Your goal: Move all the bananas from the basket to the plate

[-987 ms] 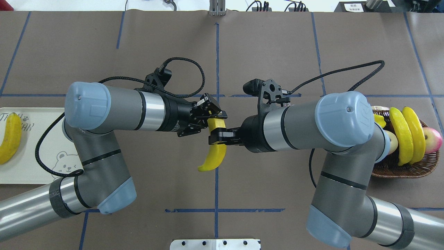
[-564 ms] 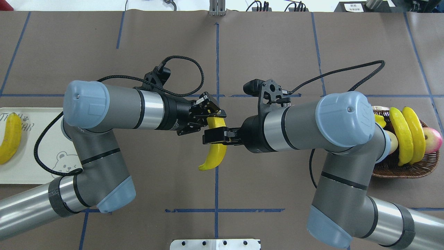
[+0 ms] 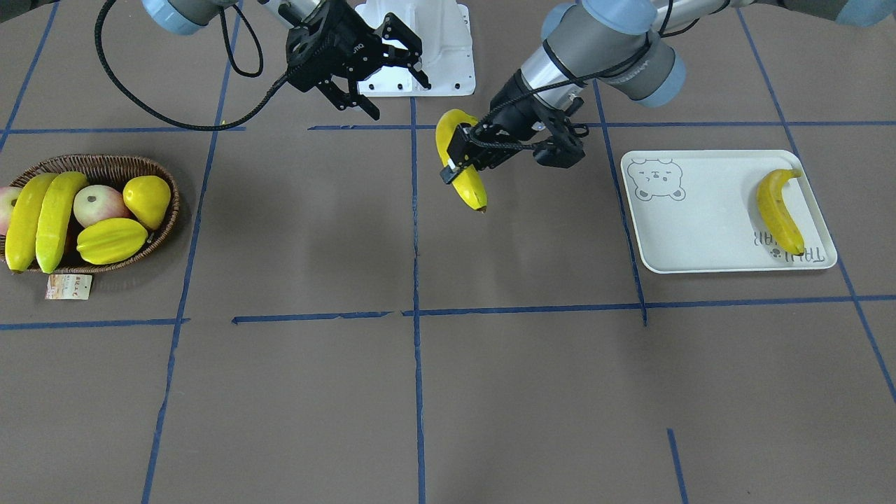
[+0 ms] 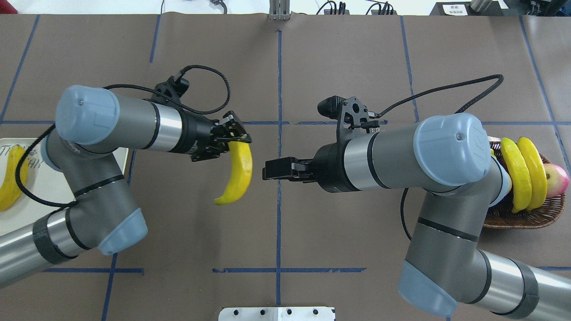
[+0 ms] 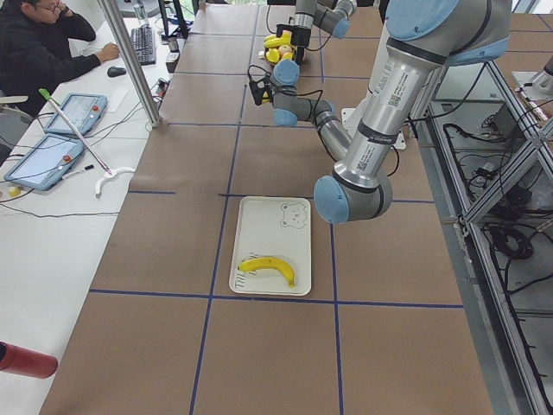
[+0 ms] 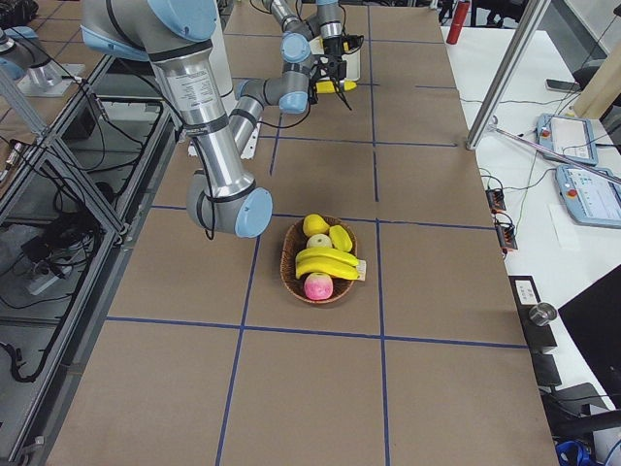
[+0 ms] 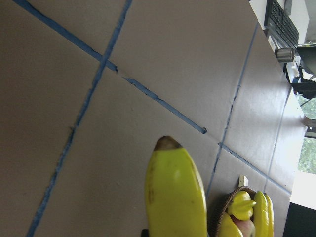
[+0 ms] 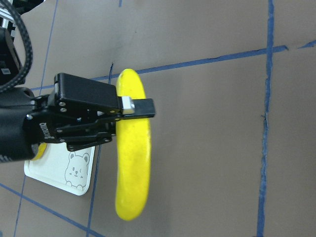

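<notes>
1 banana (image 8: 133, 163) between left fingers (image 8: 142, 105), right fingers (image 4: 276, 169) spread

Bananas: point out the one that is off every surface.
The banana clamped in the fingers of the left gripper, above mid-table; another lies on the plate, two in the basket.

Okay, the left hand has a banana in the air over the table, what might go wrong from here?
1. The left hand grips the held banana around its middle, with both ends sticking out; it may swing or slip on the way to the plate.
2. The banana on the plate lies at one end; a careless drop could land on it.
</notes>
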